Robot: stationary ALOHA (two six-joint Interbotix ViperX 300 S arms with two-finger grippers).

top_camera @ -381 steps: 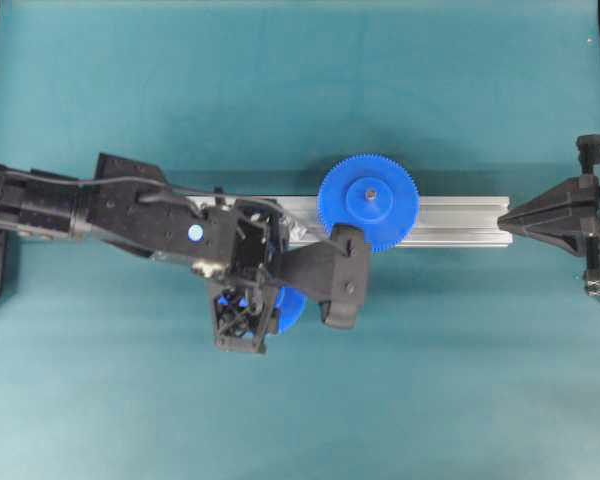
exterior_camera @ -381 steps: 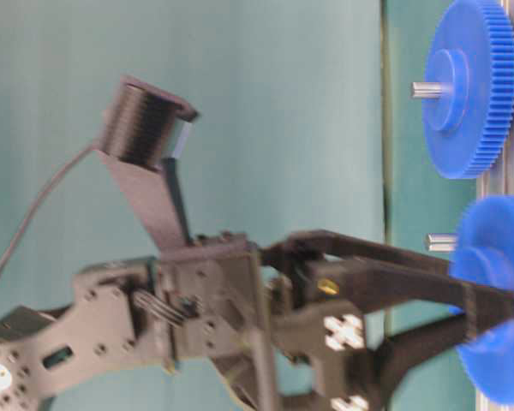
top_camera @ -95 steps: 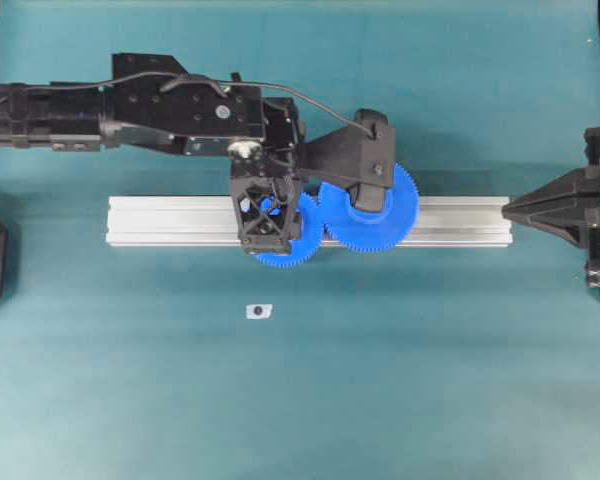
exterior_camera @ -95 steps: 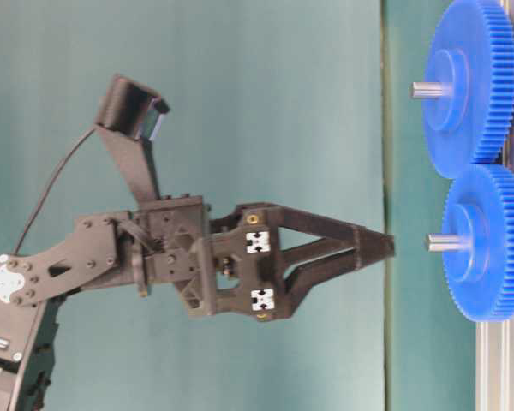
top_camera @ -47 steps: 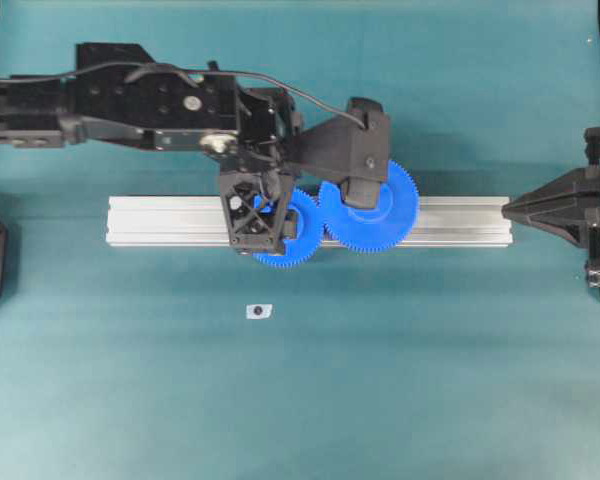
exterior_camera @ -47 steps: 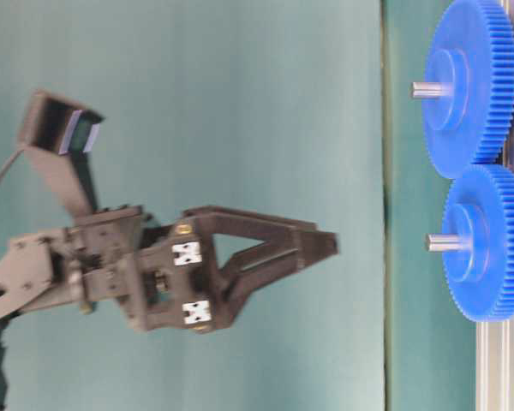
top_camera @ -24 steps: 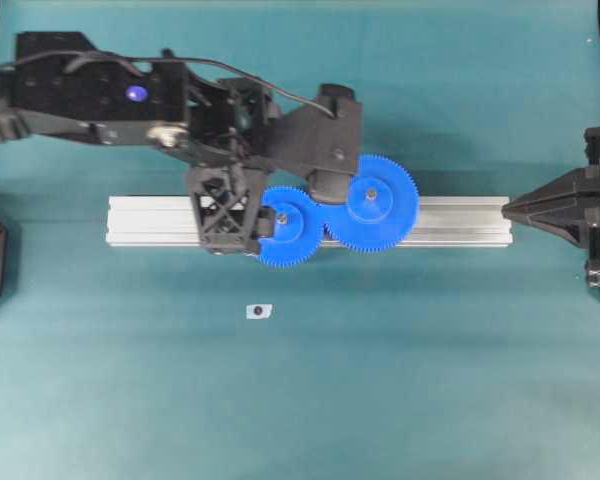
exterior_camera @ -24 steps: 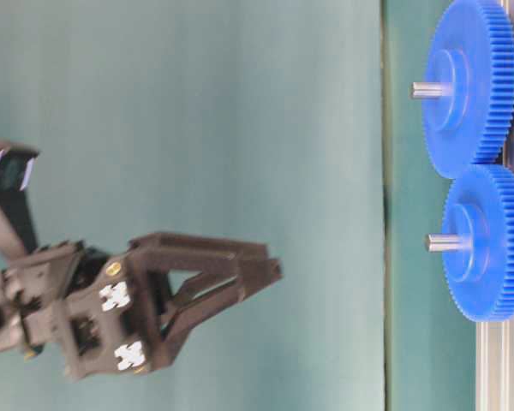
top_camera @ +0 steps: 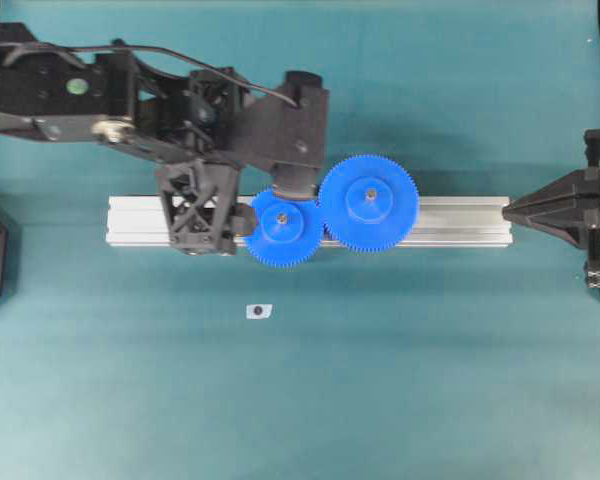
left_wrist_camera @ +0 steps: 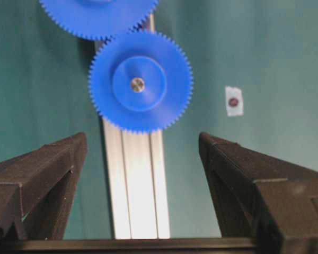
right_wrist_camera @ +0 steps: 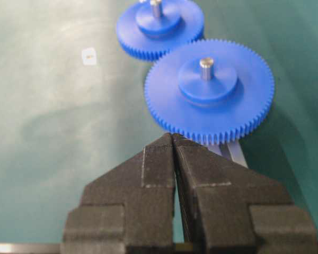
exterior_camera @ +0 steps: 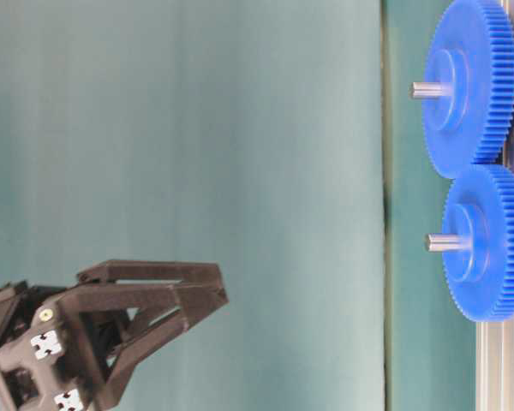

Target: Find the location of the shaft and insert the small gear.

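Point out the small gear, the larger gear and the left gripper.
small gear point(top_camera: 280, 229): overhead view, on its flat face beside the hub.
larger gear point(right_wrist_camera: 209, 100): right wrist view, on its face below the hub.
left gripper point(left_wrist_camera: 143, 159): left wrist view, midway between its open fingertips.

No text, label or number is legible on anything here.

Light was even and bright; soft shadows lay on the desk point(top_camera: 430, 380), and the left wrist view was slightly blurred.

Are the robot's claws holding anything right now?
No. The left gripper is open and empty, away from the small gear sitting on its shaft. The right gripper is shut on nothing.
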